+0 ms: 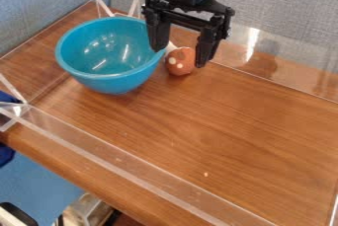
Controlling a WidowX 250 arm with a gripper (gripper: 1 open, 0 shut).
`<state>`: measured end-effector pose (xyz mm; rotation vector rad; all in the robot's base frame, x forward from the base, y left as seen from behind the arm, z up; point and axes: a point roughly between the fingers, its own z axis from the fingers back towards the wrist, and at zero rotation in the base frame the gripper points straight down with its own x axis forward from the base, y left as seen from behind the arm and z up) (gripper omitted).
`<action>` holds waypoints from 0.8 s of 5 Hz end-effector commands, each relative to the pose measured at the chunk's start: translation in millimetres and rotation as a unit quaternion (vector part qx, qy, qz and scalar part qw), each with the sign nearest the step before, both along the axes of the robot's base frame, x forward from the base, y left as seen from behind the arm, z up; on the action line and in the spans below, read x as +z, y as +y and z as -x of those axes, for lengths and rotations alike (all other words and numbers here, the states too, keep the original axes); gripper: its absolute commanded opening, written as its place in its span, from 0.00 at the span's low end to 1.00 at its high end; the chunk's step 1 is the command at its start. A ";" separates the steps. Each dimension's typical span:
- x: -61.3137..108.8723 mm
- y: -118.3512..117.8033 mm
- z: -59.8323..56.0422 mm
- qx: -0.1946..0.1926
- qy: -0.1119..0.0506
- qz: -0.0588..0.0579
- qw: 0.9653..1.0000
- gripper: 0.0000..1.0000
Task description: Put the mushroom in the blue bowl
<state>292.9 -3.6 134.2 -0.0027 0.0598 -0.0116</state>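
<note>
Hovering wide open and empty, the black gripper (187, 35) should descend squarely around the small reddish-brown toy mushroom (181, 59) (just beside the glossy turquoise-blue plastic bowl (113, 55)) before closing.

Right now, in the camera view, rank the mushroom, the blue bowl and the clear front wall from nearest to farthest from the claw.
1. Mushroom: directly under the open claw.
2. Blue bowl: just beside it, image left.
3. Clear front wall: far off, along the table's near edge.
</note>
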 end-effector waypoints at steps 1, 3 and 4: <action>-15.5 10.1 -15.6 0.044 -0.004 -0.005 0.999 1.00; -25.3 32.7 -51.4 0.087 -0.021 -0.014 0.996 1.00; -27.4 40.9 -63.9 0.088 -0.024 -0.018 0.996 1.00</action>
